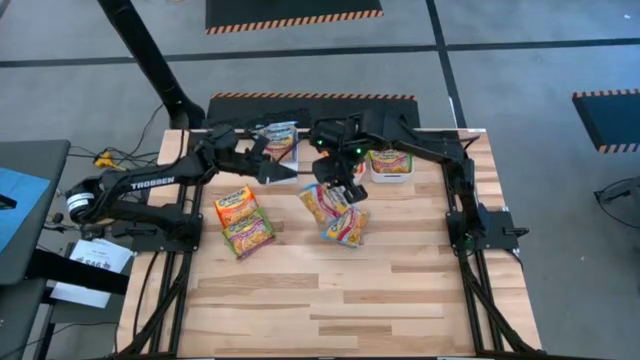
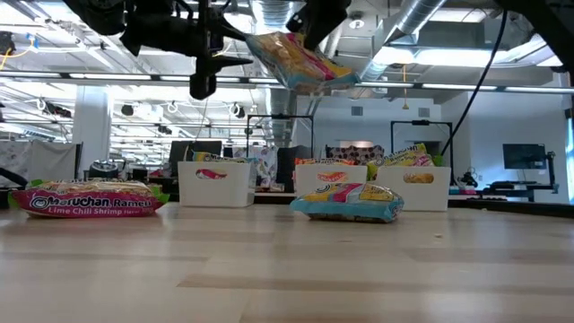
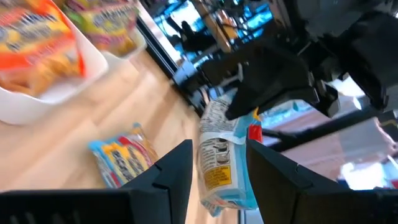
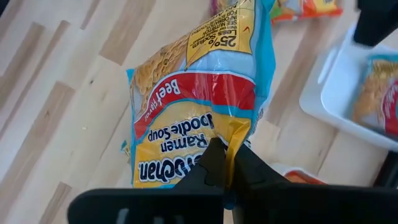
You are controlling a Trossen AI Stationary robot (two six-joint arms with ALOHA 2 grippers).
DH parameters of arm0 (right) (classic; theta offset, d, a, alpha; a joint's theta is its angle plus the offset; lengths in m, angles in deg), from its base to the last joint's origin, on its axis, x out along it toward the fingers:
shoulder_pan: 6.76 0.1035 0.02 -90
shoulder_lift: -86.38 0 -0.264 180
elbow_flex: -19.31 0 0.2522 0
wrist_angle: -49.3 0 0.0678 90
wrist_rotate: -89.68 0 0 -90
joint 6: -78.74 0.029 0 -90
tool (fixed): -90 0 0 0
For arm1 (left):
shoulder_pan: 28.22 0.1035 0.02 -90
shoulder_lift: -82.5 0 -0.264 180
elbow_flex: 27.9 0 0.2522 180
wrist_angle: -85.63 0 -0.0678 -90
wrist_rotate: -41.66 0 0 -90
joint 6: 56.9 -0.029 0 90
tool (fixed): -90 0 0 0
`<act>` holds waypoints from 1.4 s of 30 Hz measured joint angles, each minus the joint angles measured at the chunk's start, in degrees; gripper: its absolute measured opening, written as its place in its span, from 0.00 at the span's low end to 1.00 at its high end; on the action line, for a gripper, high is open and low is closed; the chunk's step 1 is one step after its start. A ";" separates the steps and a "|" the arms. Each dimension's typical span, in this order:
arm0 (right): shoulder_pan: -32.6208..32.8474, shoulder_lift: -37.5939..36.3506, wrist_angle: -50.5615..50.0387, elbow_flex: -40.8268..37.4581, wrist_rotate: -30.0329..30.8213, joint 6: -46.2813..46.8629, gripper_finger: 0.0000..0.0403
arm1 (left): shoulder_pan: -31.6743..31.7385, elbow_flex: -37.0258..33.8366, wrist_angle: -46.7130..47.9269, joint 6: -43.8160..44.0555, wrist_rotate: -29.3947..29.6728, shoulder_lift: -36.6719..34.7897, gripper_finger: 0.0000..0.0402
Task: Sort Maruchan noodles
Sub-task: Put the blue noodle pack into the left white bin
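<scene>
The right arm reaches in from the desk's right edge toward the middle, its right tool [image 1: 338, 188] raised above the wood and pressed shut on the edge of a blue-edged beef packet [image 4: 199, 99], which hangs tilted from the fingers [image 4: 214, 163]. In the low view this held packet is well clear of the desk [image 1: 350, 300], high in the air. The left arm stretches from the left side toward the back middle, its left tool [image 1: 290, 172] just beside the held packet; the left wrist view shows its two fingers [image 3: 177, 168] spread apart with the packet just beyond their tips, and whether either finger touches the wrapper cannot be told.

Directly under the held packet another blue-edged packet [image 1: 350, 228] lies flat on the desk. To the left, well apart, a lime chili shrimp packet [image 2: 90, 197] and an orange one [image 1: 236, 205] lie side by side, touching. Along the back edge stand white bins: a left bin [image 1: 283, 145] holding packets, partly hidden by the left arm, and a right bin [image 1: 390, 176] holding a yellow packet [image 1: 389, 160]. In the low view three bin fronts show in a row behind the lying packet
</scene>
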 joint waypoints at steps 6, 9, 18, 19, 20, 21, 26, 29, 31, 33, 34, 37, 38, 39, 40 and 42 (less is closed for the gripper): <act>1.54 0.00 0.08 0.00 0.04 1.53 0.03 | -5.12 -0.02 -0.03 -4.73 0.00 0.00 0.34; 2.01 0.00 -0.23 0.00 0.04 4.67 0.03 | -7.16 -0.02 -0.03 -7.10 0.02 0.00 0.34; 4.24 0.00 -4.56 0.00 -0.88 8.61 0.03 | -7.94 -0.02 -0.02 -3.27 2.56 0.02 0.34; 4.71 0.00 -4.29 0.00 -1.19 8.61 0.03 | -7.94 -0.02 0.10 -1.56 2.56 0.02 0.34; 5.20 0.00 -3.93 0.00 -1.51 8.59 0.03 | -7.94 -0.02 0.34 -0.50 2.52 0.02 0.34; 5.60 0.00 -3.80 0.00 -1.62 8.59 0.03 | -8.04 -0.02 0.65 -0.22 2.09 0.02 0.34; 7.53 0.00 -3.90 0.00 -1.64 9.49 0.03 | -11.15 -0.04 0.80 0.70 0.34 0.04 0.34; 8.73 0.00 -3.30 0.00 -1.62 9.65 0.03 | -13.85 -0.04 0.80 0.89 0.40 0.04 0.34; 9.43 0.00 -2.36 0.00 -1.64 10.57 0.03 | -15.49 -0.04 0.83 0.81 1.02 0.04 0.34; 9.96 0.00 -1.94 0.00 -1.65 11.24 0.03 | -16.77 -0.04 0.83 0.61 2.38 0.04 0.34; 10.19 0.00 -1.90 0.00 -1.66 11.28 0.03 | -17.32 -0.04 0.97 0.64 3.12 0.04 0.34; 10.78 0.00 -1.34 0.00 -1.62 11.19 0.03 | -18.50 -0.04 1.96 0.98 4.81 0.04 0.34; 10.95 0.00 -1.23 0.00 -1.62 11.19 0.03 | -18.83 -0.04 2.42 1.37 5.26 0.04 0.34; 11.16 0.00 -1.11 0.00 -1.64 11.17 0.03 | -19.16 -0.05 2.77 2.14 5.55 0.04 0.34; 11.39 0.00 -0.96 0.00 -1.64 11.17 0.03 | -19.32 -0.07 2.88 2.83 5.55 0.04 0.34; 11.61 0.00 -0.72 0.00 -1.64 10.94 0.03 | -19.70 -0.07 2.78 3.52 5.55 0.04 0.34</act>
